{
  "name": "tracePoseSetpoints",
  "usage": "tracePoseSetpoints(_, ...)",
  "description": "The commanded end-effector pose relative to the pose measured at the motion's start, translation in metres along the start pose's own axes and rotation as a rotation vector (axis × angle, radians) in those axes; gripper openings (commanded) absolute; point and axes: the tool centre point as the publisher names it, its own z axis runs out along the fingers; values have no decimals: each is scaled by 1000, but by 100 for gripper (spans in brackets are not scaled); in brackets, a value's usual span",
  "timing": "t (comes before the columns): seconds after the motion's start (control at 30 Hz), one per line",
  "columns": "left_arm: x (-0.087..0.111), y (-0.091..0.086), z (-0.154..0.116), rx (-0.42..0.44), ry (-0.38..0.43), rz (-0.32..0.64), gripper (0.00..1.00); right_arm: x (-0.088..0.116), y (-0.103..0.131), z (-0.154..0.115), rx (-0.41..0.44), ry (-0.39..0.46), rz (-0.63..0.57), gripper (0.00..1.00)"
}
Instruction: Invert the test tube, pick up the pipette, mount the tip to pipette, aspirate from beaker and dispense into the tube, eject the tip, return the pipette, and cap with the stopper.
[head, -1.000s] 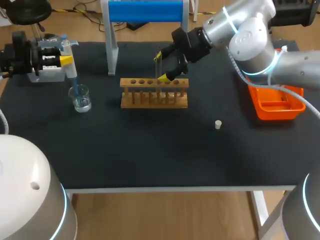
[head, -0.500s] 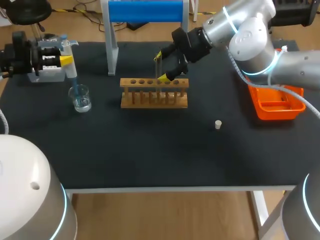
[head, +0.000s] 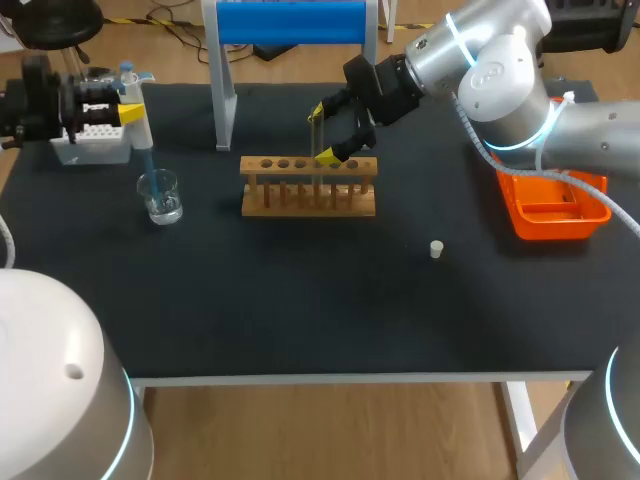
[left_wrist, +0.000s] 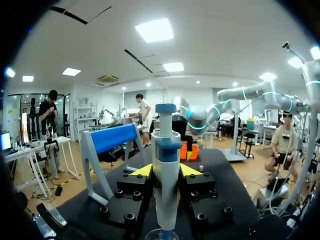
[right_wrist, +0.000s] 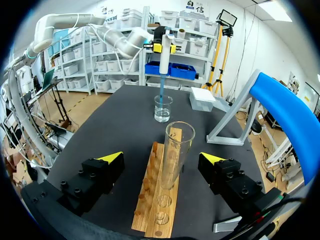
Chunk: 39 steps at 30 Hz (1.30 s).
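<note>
In the head view my left gripper (head: 122, 112) is shut on the white and blue pipette (head: 132, 100). The pipette's blue tip points down into the glass beaker (head: 161, 196). From the left wrist the pipette (left_wrist: 165, 185) stands between the yellow fingertips (left_wrist: 143, 171). My right gripper (head: 323, 134) is open around the upright test tube (head: 314, 130), which stands in the wooden rack (head: 308, 187). The right wrist view shows the tube (right_wrist: 177, 145) between the spread fingers, touching neither. A small white stopper (head: 436, 249) lies on the mat to the right of the rack.
A blue-topped stand (head: 290, 22) rises behind the rack. A white tip box (head: 92, 148) sits under my left gripper, behind the beaker. An orange bin (head: 553, 208) is at the table's right edge. Open mat lies in front of the rack.
My left gripper has shifted slightly up with the pipette, its tip still over the beaker. The right arm has not moved.
</note>
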Motion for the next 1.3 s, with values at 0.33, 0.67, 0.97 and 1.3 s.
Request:
tracePoseSetpoints(0.33, 5, -65, 10, -28, -21, 20, 0, 0, 0, -1, 1, 1, 0, 100)
tracePoseSetpoints(0.67, -2, -153, 50, -40, 49, 25, 0, 0, 0, -1, 1, 1, 0, 100)
tracePoseSetpoints(0.97, -3, -210, 101, -27, 149, 68, 0, 0, 0, -1, 1, 1, 0, 100)
tracePoseSetpoints(1.3, -1, -229, 156, -14, 240, 77, 0, 0, 0, -1, 1, 1, 0, 100)
